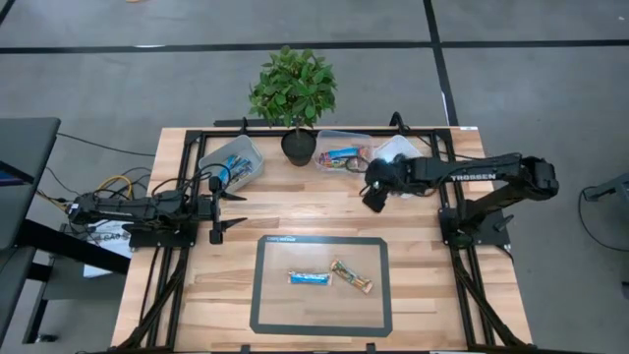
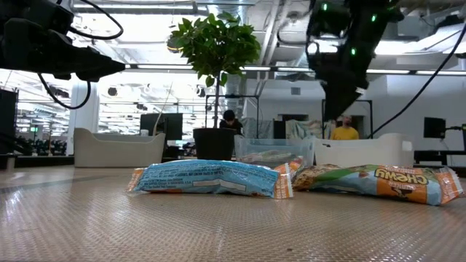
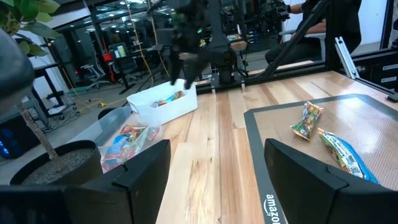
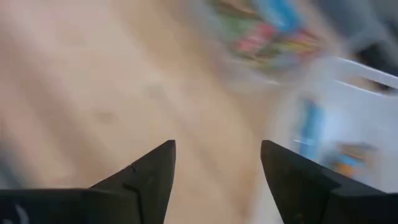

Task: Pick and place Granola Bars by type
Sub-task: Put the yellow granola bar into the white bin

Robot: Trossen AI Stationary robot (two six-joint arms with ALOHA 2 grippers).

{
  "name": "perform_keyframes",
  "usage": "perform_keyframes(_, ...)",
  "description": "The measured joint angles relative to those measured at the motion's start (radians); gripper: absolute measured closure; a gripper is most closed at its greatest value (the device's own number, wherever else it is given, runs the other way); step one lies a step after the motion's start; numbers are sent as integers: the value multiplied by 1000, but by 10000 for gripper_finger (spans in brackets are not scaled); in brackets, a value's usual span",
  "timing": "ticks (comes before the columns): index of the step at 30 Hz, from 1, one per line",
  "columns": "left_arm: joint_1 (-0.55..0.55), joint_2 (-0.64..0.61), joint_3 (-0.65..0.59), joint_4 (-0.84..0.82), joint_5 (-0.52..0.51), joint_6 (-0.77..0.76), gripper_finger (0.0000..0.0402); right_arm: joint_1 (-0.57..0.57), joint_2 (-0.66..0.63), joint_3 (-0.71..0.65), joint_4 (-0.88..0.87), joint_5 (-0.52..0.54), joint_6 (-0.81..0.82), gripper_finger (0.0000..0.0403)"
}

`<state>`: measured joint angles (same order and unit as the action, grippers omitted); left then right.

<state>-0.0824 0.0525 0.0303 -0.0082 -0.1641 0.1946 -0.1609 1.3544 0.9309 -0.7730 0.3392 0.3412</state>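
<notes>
Two granola bars lie flat on the dark-framed mat [image 1: 263, 295]: a bright blue one [image 1: 310, 278] [image 2: 211, 178] [image 3: 343, 157] and beside it, toward the right, a tan and green one [image 1: 352, 276] [image 2: 378, 182] [image 3: 306, 119]. My right gripper [image 1: 371, 200] [image 4: 217, 163] hangs open above bare wood just near of the far bins and holds nothing. My left gripper [image 1: 237, 209] [image 3: 217, 163] is open and level near the table's left side, pointing right, clear of both bars.
Three bins stand along the far edge: a left one [image 1: 233, 162] with blue bars, a middle clear one [image 1: 344, 155] [image 3: 127, 138] with multicoloured bars, a right white one [image 1: 398, 149] [image 3: 165, 102]. A potted plant [image 1: 298, 146] stands between the left and middle bins.
</notes>
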Motion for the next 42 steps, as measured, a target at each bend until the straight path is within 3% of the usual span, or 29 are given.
perform_keyframes(8,0,0,0,0,0,0,148,209,76,92,75,-211,32,178)
perform_keyframes(22,0,0,0,0,0,0,148,503,430,288,67,-241,197,174)
perform_keyframes(31,0,0,0,0,0,0,148,597,540,350,85,-291,304,174)
perform_keyframes(42,0,0,0,0,0,0,148,597,550,350,23,-292,323,174)
